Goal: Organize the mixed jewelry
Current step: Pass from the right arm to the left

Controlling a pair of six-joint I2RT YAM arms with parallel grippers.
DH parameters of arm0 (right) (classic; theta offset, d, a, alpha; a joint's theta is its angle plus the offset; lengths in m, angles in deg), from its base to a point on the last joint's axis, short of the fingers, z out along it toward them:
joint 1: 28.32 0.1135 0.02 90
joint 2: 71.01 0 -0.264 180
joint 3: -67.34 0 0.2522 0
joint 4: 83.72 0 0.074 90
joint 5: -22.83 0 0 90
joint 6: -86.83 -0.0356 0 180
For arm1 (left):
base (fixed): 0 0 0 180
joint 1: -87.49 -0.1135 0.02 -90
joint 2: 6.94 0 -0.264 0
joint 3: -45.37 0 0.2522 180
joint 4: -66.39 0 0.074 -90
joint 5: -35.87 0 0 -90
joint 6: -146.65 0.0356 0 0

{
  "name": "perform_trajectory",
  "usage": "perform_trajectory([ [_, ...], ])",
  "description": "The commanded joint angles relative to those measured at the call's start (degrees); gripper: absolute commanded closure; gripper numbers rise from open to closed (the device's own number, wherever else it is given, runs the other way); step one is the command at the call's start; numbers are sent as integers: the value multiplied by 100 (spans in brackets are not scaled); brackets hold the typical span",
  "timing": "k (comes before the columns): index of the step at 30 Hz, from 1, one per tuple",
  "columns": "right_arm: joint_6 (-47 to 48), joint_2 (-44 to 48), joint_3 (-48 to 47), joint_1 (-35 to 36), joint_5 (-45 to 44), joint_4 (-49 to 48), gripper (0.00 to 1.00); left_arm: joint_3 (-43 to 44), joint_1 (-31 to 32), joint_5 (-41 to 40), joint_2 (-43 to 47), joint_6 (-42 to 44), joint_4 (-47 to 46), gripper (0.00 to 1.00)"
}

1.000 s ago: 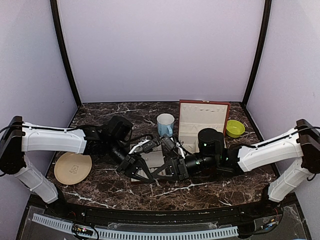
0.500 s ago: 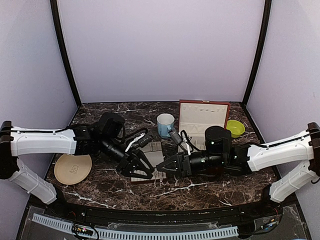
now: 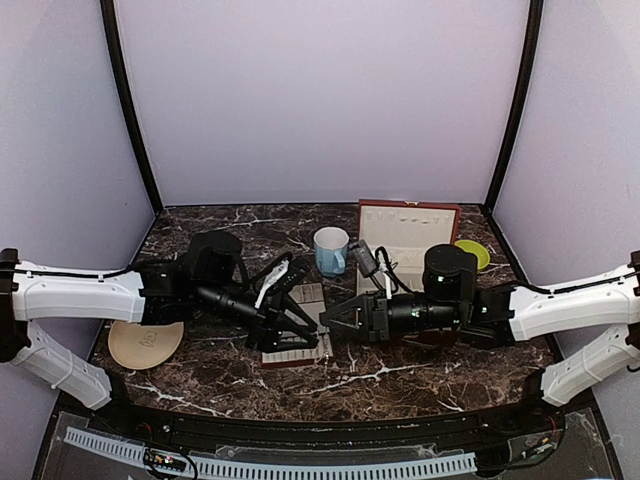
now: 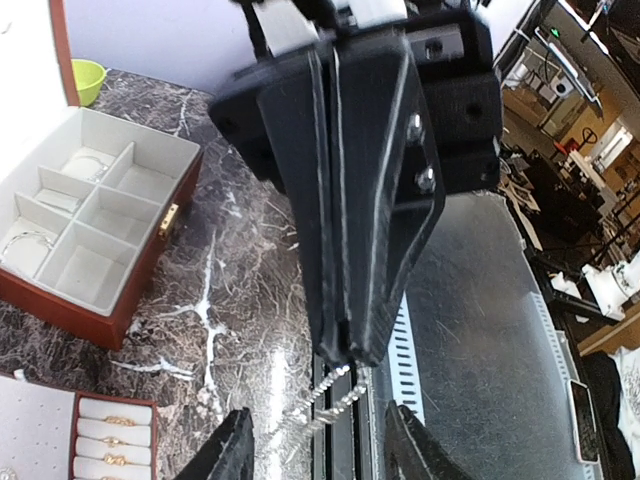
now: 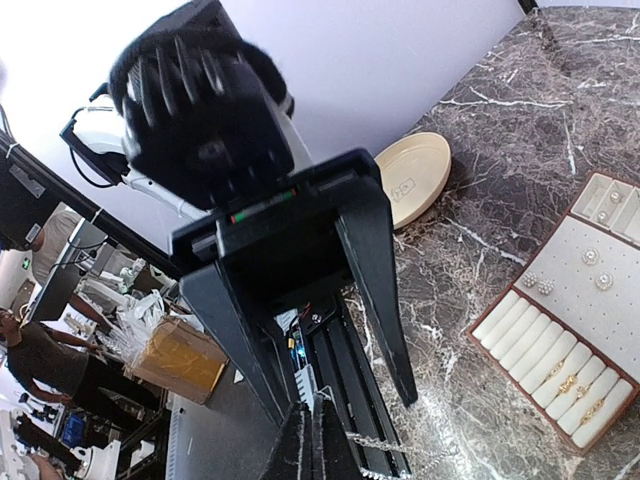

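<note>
The fine chain (image 4: 322,397) hangs from the very tips of the right gripper (image 4: 340,355), whose jaws are pressed together on it. Its loose end droops into the gap in front of the left gripper (image 5: 345,405). That claw faces the right one tip to tip, with its jaws spread apart and nothing in them. One finger (image 4: 232,452) stands on each side of the chain.

Directly beneath the meeting tips lies the slotted tray (image 5: 505,322), with gold rings (image 5: 575,385) in its rolls and studs (image 5: 597,268) on its pad. Just beyond the tips stands a blue mug (image 3: 331,250). Behind the right claw's wrist sits the open box (image 4: 70,300), with thin silvery hoops (image 4: 28,240) in its compartments and a green bowl (image 3: 472,255) past it. A tan plate (image 3: 145,345) lies toward the front beside the left forearm.
</note>
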Motion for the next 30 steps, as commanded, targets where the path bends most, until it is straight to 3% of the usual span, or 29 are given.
perform_trajectory([
  [1, 15, 169, 26, -36, -105, -125, 100, 24, 130, -197, -158, 300, -135, 55],
  [10, -14, 161, 31, -48, -50, -134, 100, 192, 202, -217, -362, 403, -218, 65],
  [18, -32, 119, 22, -49, 11, -161, 100, 184, 215, -628, -282, 422, -249, 58],
  [24, -50, 105, 26, -59, 32, -158, 100, 259, 215, -296, -291, 279, -320, 74],
  [30, -88, 124, 48, -55, -32, -140, 100, 354, 215, -121, -253, 144, -358, 78],
])
